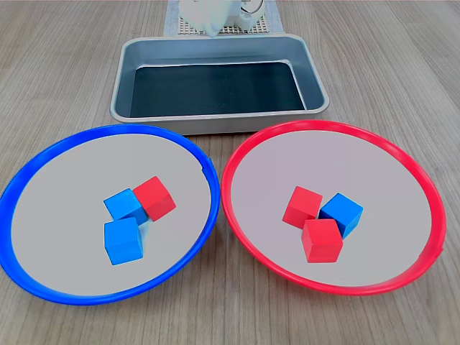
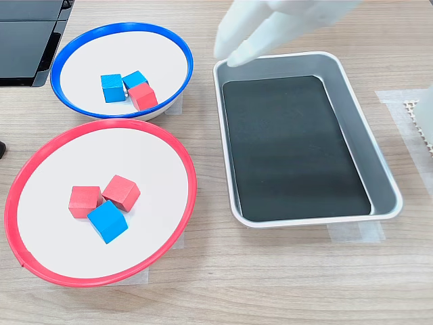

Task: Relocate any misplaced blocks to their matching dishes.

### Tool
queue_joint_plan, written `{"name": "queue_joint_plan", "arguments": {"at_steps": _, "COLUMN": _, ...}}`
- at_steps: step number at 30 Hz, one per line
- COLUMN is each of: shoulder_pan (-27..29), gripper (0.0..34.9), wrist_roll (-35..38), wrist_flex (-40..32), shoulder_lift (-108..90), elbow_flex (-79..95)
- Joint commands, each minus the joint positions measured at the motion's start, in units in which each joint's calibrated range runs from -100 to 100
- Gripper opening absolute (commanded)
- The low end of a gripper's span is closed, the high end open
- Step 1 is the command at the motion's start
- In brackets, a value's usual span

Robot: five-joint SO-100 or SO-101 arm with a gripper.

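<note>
Blurred and pale, the end effector (image 2: 233, 51) hangs over the far corner of the silver tray (image 2: 352, 128) in the second exterior view, holding nothing, and whether its jaws stand apart or together I cannot tell; in the first exterior view only a white bit of the arm shows at the top edge. Going left to right in the first exterior view, the blue-rimmed dish (image 1: 43, 162) holds 2 blue cubes and, touching them, the misplaced red cube (image 1: 154, 198). Next, the red-rimmed dish (image 1: 410, 172) holds 2 red cubes with the misplaced blue cube (image 1: 342, 213) pressed against them on the first exterior view's right. The tray behind both dishes is empty, and all of it sits on the wooden bench (image 1: 57, 65). By my reading, nothing is sorted yet: 2 moves are left, the red cube to the red-rimmed dish and the blue cube to the blue-rimmed one.
</note>
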Motion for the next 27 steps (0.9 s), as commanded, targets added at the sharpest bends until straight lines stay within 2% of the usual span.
{"name": "queue_joint_plan", "arguments": {"at_steps": 1, "shoulder_pan": 1.5, "gripper": 4.2, "wrist_roll": 2.6, "wrist_flex": -3.2, "shoulder_lift": 10.3, "elbow_flex": -9.7}}
{"name": "queue_joint_plan", "arguments": {"at_steps": 4, "shoulder_pan": 3.5, "gripper": 8.0, "wrist_roll": 4.9, "wrist_flex": -5.7, "shoulder_lift": 17.8, "elbow_flex": -14.6}}
{"name": "queue_joint_plan", "arguments": {"at_steps": 9, "shoulder_pan": 5.6, "gripper": 7.4, "wrist_roll": 7.6, "wrist_flex": -8.2, "shoulder_lift": 24.5, "elbow_flex": -19.0}}
{"name": "queue_joint_plan", "arguments": {"at_steps": 14, "shoulder_pan": 8.3, "gripper": 9.6, "wrist_roll": 9.9, "wrist_flex": -10.7, "shoulder_lift": 31.2, "elbow_flex": -22.4}}
{"name": "queue_joint_plan", "arguments": {"at_steps": 17, "shoulder_pan": 9.3, "gripper": 9.8, "wrist_roll": 10.8, "wrist_flex": -10.8, "shoulder_lift": 34.5, "elbow_flex": -24.4}}
{"name": "queue_joint_plan", "arguments": {"at_steps": 27, "shoulder_pan": 10.0, "gripper": 11.2, "wrist_roll": 11.7, "wrist_flex": -10.9, "shoulder_lift": 42.5, "elbow_flex": -30.2}}
